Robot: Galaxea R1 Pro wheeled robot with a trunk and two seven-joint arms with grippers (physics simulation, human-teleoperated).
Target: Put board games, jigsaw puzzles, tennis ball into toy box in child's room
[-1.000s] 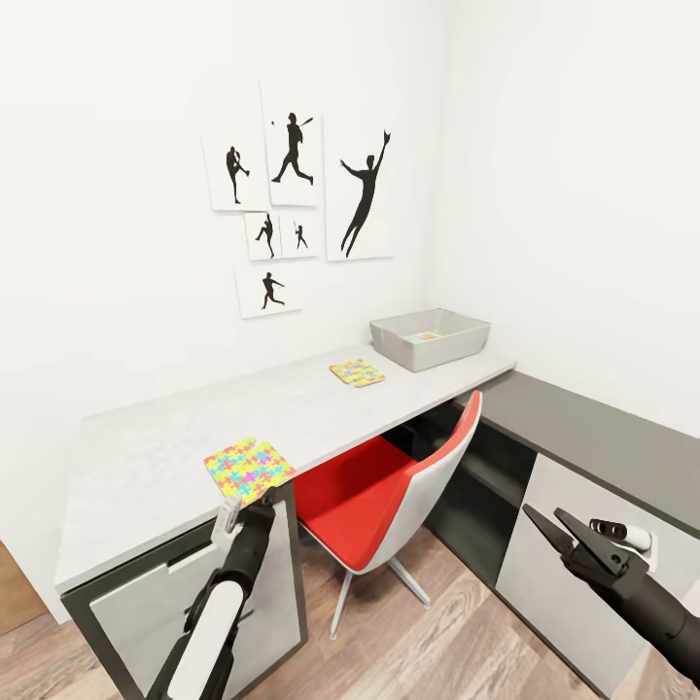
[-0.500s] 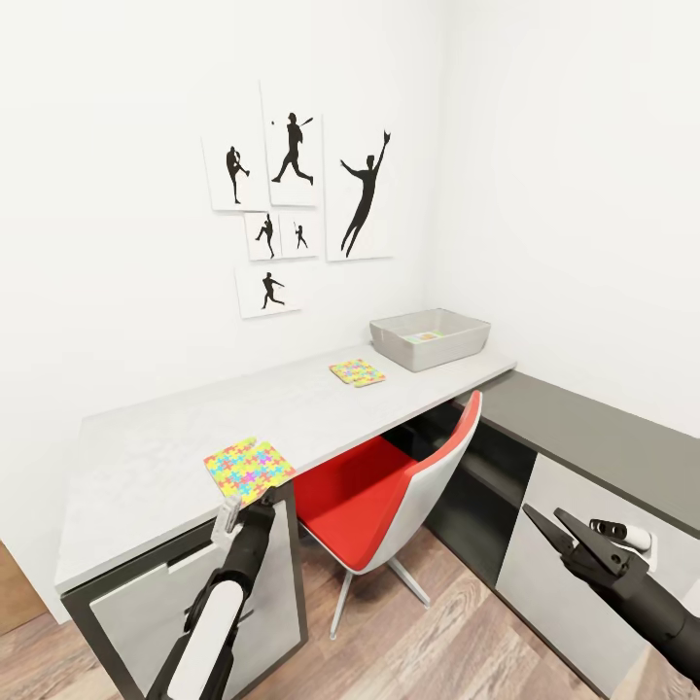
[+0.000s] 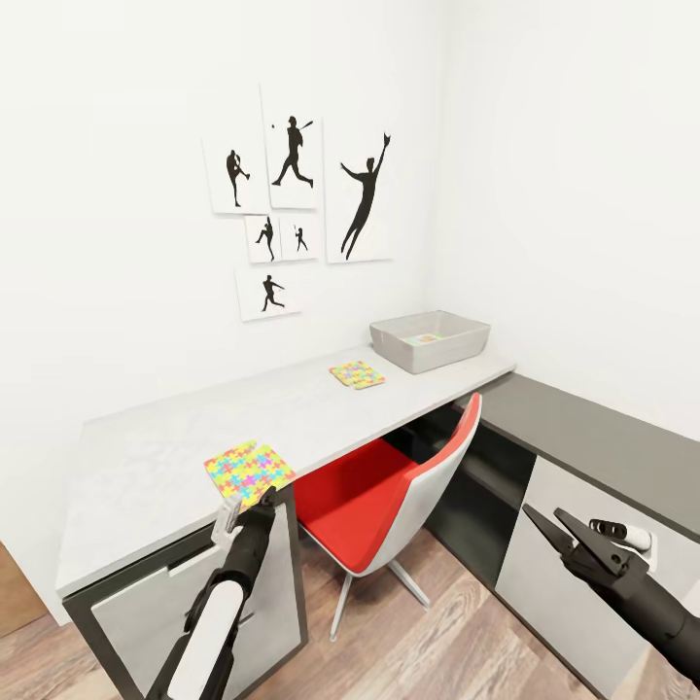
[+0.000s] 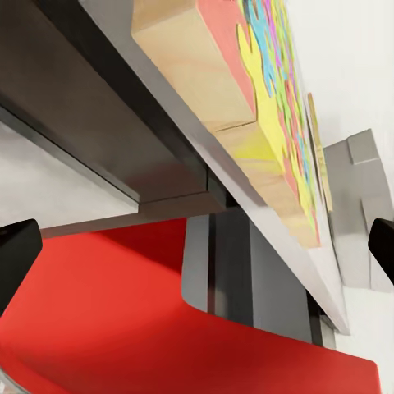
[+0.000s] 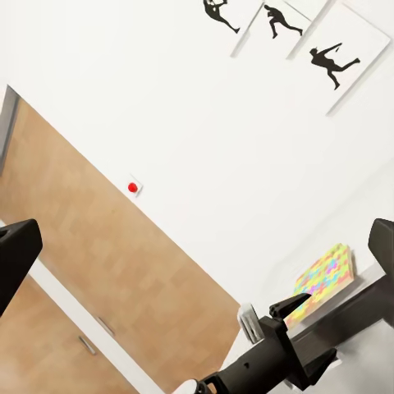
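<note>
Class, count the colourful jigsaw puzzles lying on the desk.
2: one flat multicoloured jigsaw puzzle at the grey desk's front edge, another near the grey toy box; the box's contents are unclear.

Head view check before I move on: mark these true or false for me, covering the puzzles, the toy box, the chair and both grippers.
1. The near jigsaw puzzle overhangs the table's front edge. True.
2. The toy box is empty. False: a colourful flat item lies inside.
3. The left gripper sits just below the near puzzle, at the table's front edge. True.
4. The right gripper holds a tennis ball. False: its jaws are open and hold nothing.
5. The red chair is tucked partly under the table. True.
6. The far jigsaw puzzle is inside the box. False: it lies on the table beside it.
</note>
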